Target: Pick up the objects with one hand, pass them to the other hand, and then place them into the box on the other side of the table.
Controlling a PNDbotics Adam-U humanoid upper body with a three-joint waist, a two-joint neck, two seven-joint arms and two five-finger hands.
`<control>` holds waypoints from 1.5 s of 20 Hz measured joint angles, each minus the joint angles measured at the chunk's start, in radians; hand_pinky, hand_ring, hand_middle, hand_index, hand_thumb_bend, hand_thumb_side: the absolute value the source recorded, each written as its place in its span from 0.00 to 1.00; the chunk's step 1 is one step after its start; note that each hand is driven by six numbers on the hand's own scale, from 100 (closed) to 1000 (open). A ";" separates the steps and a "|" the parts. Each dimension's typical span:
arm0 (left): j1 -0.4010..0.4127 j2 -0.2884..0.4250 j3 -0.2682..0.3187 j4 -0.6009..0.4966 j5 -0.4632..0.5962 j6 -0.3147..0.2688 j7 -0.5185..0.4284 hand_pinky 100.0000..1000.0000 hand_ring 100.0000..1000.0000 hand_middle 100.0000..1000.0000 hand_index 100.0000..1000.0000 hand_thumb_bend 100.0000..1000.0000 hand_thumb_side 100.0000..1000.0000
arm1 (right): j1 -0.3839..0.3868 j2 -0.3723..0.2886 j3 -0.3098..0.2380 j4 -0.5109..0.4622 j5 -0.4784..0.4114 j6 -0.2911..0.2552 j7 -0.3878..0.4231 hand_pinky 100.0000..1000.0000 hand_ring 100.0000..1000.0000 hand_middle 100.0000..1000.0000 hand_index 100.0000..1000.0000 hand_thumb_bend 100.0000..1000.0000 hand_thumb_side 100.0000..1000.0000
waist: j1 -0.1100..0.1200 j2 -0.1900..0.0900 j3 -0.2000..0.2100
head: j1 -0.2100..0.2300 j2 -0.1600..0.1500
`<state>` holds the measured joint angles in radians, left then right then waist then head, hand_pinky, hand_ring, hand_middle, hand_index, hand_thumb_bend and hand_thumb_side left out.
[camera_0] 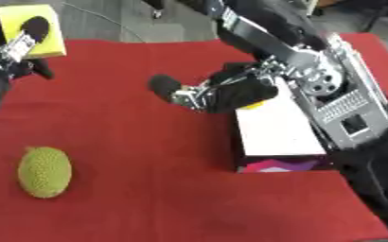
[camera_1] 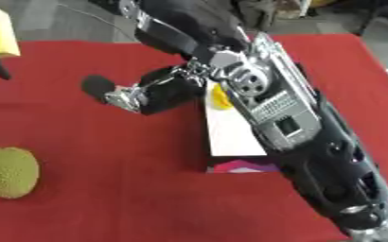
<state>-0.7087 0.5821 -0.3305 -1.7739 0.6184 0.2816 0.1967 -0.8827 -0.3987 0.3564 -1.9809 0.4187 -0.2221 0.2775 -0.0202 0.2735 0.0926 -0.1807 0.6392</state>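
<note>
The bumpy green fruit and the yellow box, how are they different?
The green fruit is oval and bumpy all over; the yellow box is blocky with flat, smooth sides. The fruit lies alone near the front left of the red cloth, nothing touching it; the box is held up at the far left edge, in the left robot hand. The fruit is dull yellowish green, the box bright yellow. Both are on the robot's left side.

Both views are evenly and rather brightly lit from overhead, and only faint, soft shadows are cast on the red desk (camera_0: 147, 198). The whole picture is softened by blur, strongest on the right hand (camera_0: 199, 94) at centre. Mild glare is seen on the silver arm (camera_1: 263, 101).
</note>
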 measured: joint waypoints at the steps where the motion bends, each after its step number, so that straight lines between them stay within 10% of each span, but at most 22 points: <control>1: -0.002 -0.004 -0.005 -0.009 -0.002 0.003 -0.011 0.41 0.33 0.11 0.50 0.00 0.30 | -0.007 0.008 0.003 0.000 -0.001 0.006 0.007 0.93 1.00 0.88 0.92 0.14 0.00 | 0.000 0.000 0.000 | -0.003 0.000; 8: -0.004 -0.021 -0.025 -0.089 -0.030 0.029 -0.083 0.41 0.32 0.11 0.50 0.00 0.20 | -0.027 0.035 0.022 0.000 0.049 0.018 0.050 0.91 1.00 0.88 0.91 0.17 0.00 | -0.001 0.001 0.001 | -0.007 0.000; 9: -0.004 -0.024 -0.030 -0.095 -0.031 0.032 -0.094 0.41 0.32 0.11 0.50 0.00 0.31 | -0.029 0.037 0.026 0.000 0.058 0.020 0.054 0.91 1.00 0.89 0.91 0.16 0.00 | -0.001 0.001 0.001 | -0.007 -0.001; 30: -0.002 -0.070 -0.061 -0.173 -0.101 -0.010 -0.149 0.40 0.32 0.11 0.50 0.00 0.32 | -0.030 0.105 0.045 0.012 0.245 0.211 0.183 0.99 1.00 0.88 0.97 0.00 0.00 | -0.010 0.002 0.005 | -0.006 -0.009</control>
<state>-0.7106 0.5116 -0.3911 -1.9466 0.5175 0.2719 0.0474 -0.9127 -0.2934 0.4015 -1.9685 0.6634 -0.0107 0.4607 -0.0300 0.2756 0.0979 -0.1863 0.6304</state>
